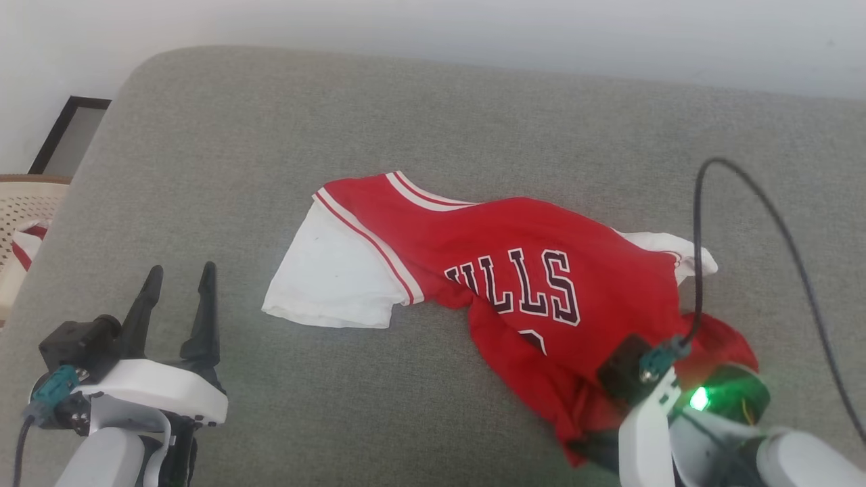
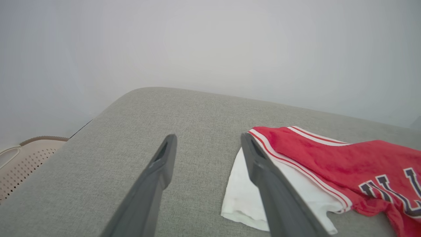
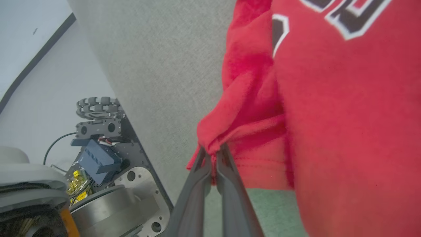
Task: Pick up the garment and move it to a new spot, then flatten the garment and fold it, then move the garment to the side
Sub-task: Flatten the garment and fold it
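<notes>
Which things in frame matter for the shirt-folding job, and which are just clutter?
Job: shirt; right claw, shut on the shirt; left claw, open, clear of the shirt; grey cushion underneath.
Clutter: beige basket; dark frame by the wall.

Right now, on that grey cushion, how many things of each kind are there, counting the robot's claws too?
Garments: 1, the red jersey, lying crumpled on the cushion.
Grippers: 2, the left gripper open, the right gripper shut on the jersey's edge.
Total: 3.
</notes>
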Tool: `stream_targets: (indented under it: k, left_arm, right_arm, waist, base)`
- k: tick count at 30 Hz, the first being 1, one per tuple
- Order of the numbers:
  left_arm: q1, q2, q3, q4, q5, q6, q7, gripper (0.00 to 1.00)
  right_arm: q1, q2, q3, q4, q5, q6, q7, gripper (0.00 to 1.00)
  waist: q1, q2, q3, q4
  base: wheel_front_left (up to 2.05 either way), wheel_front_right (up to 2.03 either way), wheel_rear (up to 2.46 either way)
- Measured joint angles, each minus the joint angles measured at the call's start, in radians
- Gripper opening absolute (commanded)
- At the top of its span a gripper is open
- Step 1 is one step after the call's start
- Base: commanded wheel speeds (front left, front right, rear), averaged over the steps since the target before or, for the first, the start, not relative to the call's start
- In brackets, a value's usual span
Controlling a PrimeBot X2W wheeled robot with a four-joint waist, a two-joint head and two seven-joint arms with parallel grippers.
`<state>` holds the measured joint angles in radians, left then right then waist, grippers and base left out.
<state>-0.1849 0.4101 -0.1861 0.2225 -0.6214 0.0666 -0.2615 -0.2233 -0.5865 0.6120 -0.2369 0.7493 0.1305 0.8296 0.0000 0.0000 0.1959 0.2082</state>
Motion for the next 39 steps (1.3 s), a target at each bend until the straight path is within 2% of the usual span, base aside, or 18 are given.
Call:
stream_targets:
  k: [4, 10, 11, 12, 13, 14, 22, 26, 32, 39]
  left_arm:
    - [0.001, 0.001, 0.007, -0.001, 0.004, -0.001, 0.000, 1.00]
    - [0.001, -0.002, 0.011, 0.000, 0.006, -0.002, 0.000, 1.00]
    - [0.001, -0.002, 0.011, 0.001, 0.007, -0.002, 0.000, 1.00]
    - [0.001, -0.002, 0.011, 0.002, 0.007, -0.002, 0.000, 1.00]
    - [0.001, -0.002, 0.011, 0.002, 0.009, -0.003, 0.000, 1.00]
    - [0.001, -0.002, 0.012, 0.003, 0.011, -0.004, 0.000, 1.00]
    - [0.022, 0.005, 0.016, 0.000, 0.015, -0.004, 0.000, 1.00]
    - [0.039, 0.011, 0.018, -0.006, 0.016, -0.001, 0.000, 1.00]
    - [0.043, 0.016, 0.015, -0.020, 0.016, 0.003, 0.001, 1.00]
    - [0.042, 0.015, 0.001, -0.030, 0.016, 0.003, 0.009, 1.00]
  right_arm:
    - [0.055, 0.004, 0.007, -0.028, 0.000, 0.000, 0.024, 0.00]
    - [0.076, 0.034, 0.028, -0.006, -0.043, 0.000, 0.005, 0.00]
    - [0.075, 0.039, 0.027, -0.001, -0.049, 0.000, -0.006, 0.20]
    - [0.073, 0.042, 0.027, 0.001, -0.054, 0.000, -0.012, 0.44]
    - [0.071, 0.045, 0.024, 0.002, -0.056, 0.000, -0.020, 0.76]
    - [0.068, 0.049, 0.014, 0.003, -0.055, 0.000, -0.027, 1.00]
    - [0.054, 0.059, -0.091, -0.033, -0.057, 0.000, -0.085, 1.00]
    - [0.044, 0.088, -0.180, -0.032, -0.098, 0.000, -0.160, 1.00]
    - [-0.005, 0.129, -0.299, 0.063, -0.172, 0.000, -0.274, 1.00]
    - [-0.100, 0.143, -0.364, 0.244, -0.184, 0.000, -0.304, 1.00]
  waist:
    - [0.0000, 0.0000, 0.004, -0.007]
    - [0.0000, 0.0000, 0.008, -0.015]
    - [0.0000, 0.0000, 0.008, -0.016]
    - [0.0000, 0.0000, 0.007, -0.018]
    - [0.0000, 0.0000, 0.005, -0.020]
    - [0.0000, 0.0000, 0.003, -0.022]
    - [0.0000, 0.0000, -0.026, -0.032]
    - [0.0000, 0.0000, -0.040, -0.036]
    - [0.0000, 0.0000, -0.045, -0.035]
    - [0.0000, 0.0000, -0.032, -0.021]
  base:
    - [0.00, 0.00, 0.00]
    - [0.00, 0.00, 0.00]
    - [0.00, 0.00, 0.00]
    - [0.00, 0.00, 0.00]
    - [0.00, 0.00, 0.00]
    - [0.00, 0.00, 0.00]
    - [0.00, 0.00, 0.00]
    - [0.00, 0.00, 0.00]
    - [0.00, 0.00, 0.00]
    - [0.00, 0.00, 0.00]
